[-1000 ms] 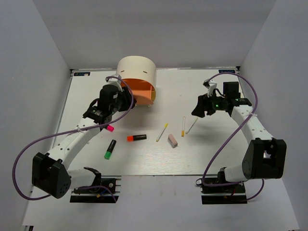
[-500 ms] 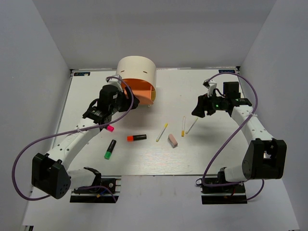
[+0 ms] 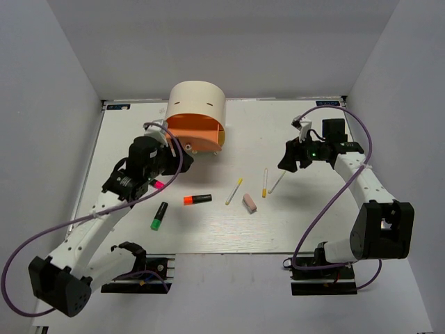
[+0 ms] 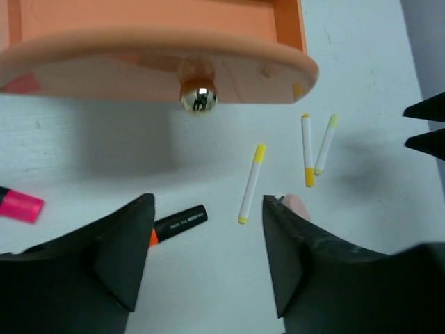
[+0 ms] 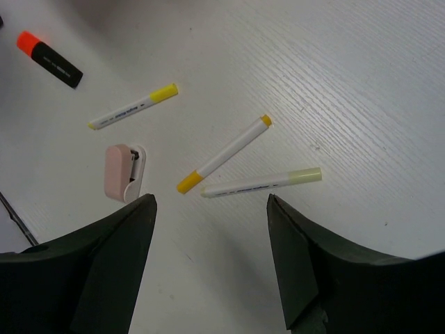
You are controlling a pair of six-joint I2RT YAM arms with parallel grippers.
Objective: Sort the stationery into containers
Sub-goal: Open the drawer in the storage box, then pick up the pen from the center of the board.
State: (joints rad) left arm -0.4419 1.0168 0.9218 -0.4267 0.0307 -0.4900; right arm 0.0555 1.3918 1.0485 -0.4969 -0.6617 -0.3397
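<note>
Once left jaws spread and backed away, orange drawer (image 3: 198, 129) pulled out, right jaws spread, unmoved.

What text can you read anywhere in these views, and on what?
No text is legible.
Orange highlighter: white print along the black barrel, too small to read.
Yellow-tipped pen: faint grey print along the barrel, blurred.
Pale-tipped pen: faint grey print along the barrel, blurred.
Left sticker and right sticker at the far corners of the table: too small to read.
</note>
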